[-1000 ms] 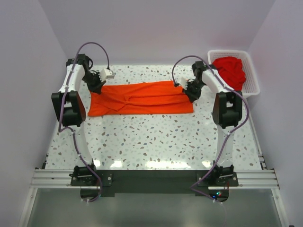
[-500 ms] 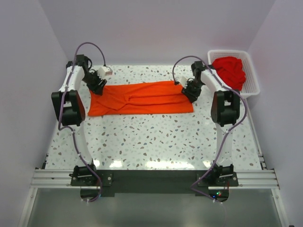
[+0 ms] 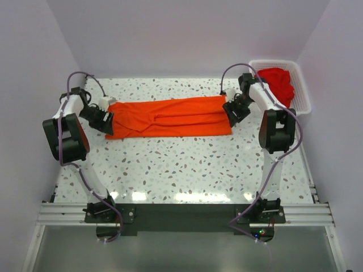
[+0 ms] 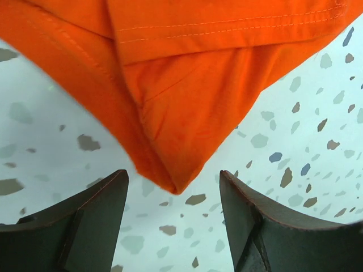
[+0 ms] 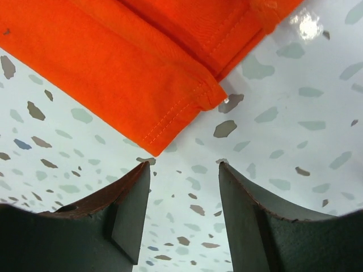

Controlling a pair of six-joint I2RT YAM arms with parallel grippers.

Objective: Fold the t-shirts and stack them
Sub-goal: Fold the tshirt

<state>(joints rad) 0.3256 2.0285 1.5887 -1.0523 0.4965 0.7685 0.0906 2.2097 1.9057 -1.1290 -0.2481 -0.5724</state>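
Orange-red t-shirt (image 3: 170, 117) lay folded lengthwise, the left gripper (image 4: 173, 180) and right gripper (image 5: 184, 170) open and empty just off its ends; pinching both ends evenly looked key to a neat next fold.

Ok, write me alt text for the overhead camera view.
A bright orange t-shirt, folded into a long band, lies across the far side of a speckled table, with the left pincer at its left end and the right pincer at its right end. A white basket at the far right corner holds crumpled red cloth.
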